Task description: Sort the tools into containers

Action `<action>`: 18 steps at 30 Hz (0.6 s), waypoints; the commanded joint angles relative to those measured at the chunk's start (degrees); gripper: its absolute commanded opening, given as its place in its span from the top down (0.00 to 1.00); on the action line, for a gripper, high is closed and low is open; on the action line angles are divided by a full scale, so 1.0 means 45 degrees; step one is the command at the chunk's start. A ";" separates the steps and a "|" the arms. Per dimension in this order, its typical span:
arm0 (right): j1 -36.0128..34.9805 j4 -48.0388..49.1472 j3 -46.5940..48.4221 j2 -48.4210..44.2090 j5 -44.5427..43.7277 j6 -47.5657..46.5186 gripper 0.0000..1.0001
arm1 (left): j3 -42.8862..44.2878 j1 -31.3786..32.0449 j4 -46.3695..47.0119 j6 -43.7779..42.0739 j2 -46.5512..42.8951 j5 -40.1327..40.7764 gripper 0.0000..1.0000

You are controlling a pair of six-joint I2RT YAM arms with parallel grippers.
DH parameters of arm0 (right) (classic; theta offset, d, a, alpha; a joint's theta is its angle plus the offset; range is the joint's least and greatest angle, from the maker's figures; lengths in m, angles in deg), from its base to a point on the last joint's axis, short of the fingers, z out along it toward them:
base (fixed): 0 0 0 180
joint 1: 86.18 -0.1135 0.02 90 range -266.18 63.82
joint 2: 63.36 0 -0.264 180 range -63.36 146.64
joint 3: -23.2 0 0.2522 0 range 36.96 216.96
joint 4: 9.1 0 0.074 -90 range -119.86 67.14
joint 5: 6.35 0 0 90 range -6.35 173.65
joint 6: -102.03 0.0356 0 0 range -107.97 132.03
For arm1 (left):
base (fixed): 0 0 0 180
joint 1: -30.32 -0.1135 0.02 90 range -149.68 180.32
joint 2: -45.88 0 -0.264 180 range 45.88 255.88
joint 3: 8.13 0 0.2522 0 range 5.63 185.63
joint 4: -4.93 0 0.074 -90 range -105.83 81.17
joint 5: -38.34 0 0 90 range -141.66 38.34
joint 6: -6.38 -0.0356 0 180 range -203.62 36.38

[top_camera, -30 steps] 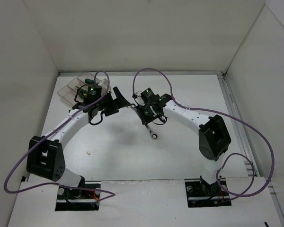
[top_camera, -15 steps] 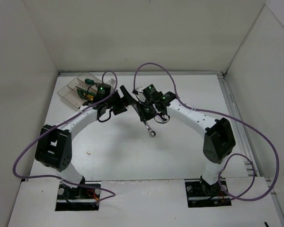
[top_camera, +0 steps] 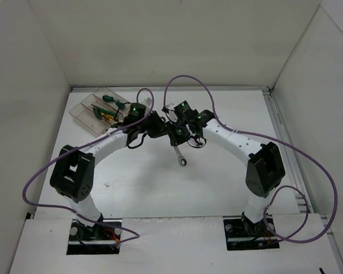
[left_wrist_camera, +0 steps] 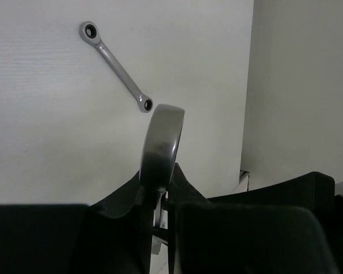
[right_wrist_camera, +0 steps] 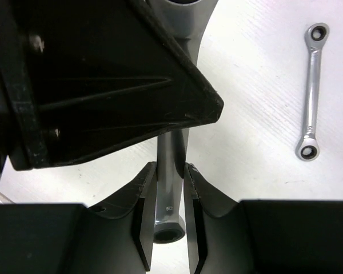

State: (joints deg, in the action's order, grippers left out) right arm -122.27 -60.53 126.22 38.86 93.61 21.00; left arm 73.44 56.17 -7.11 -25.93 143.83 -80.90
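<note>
One silver wrench (right_wrist_camera: 170, 200) is gripped from both ends at mid-table. My right gripper (right_wrist_camera: 170, 168) is shut on its shaft, with the ring end showing between the fingers. My left gripper (left_wrist_camera: 159, 177) is shut on the same wrench (left_wrist_camera: 163, 134), whose other ring end sticks out past its fingertips. In the top view the two grippers meet nose to nose, left (top_camera: 160, 127) and right (top_camera: 174, 135). A second wrench (top_camera: 180, 154) lies flat on the table beneath my right gripper and arm. The clear containers (top_camera: 83, 107) stand at the back left and hold yellow pliers (top_camera: 106, 116) and a green screwdriver (top_camera: 111, 101).
White walls close the table in at the back and on both sides. Purple cables arch over both arms. The loose wrench (left_wrist_camera: 117, 65) (right_wrist_camera: 311, 91) shows in both wrist views on the bare white tabletop.
My left arm swung right from the containers to the right gripper, and its jaws went from open to shut on the wrench. The right gripper stayed shut and barely moved.
</note>
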 commanded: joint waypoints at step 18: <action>0.0658 0.0793 -0.0945 -0.2576 -0.0649 0.0409 0.34 | 0.0457 -0.2728 -0.0746 -0.1686 -0.1922 -0.0222 1.00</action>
State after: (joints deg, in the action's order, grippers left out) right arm -120.52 -58.76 123.88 32.84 92.93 22.69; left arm 73.31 50.44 -9.69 -30.13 142.23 -81.44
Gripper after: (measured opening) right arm 0.653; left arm 0.087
